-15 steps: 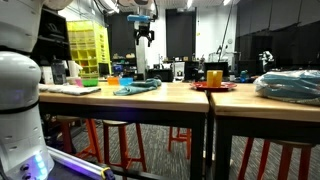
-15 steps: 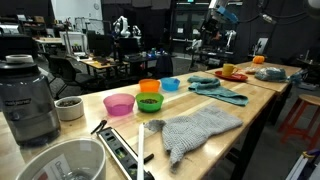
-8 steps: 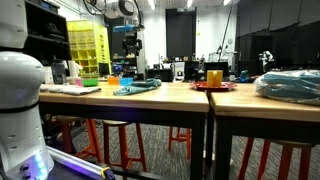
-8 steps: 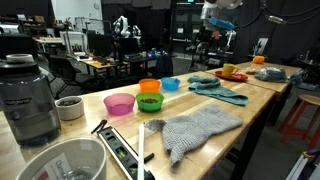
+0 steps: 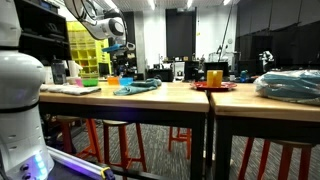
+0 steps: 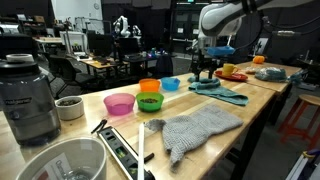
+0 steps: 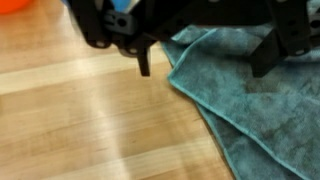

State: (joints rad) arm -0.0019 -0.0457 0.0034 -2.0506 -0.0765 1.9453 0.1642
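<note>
The claw [image 6: 205, 68] hangs just above the teal towel [image 6: 207, 84], its 2 fingers [image 7: 143, 60] spread wide with nothing between them. The towel is a soft, napped, blue-green cloth lying rumpled on the wooden worktop [image 6: 262, 98]. In the wrist view its curved edge crosses the pale boards, with 1 finger at that edge and the other over the cloth. A blue bowl [image 6: 171, 84] stands near the towel.
</note>
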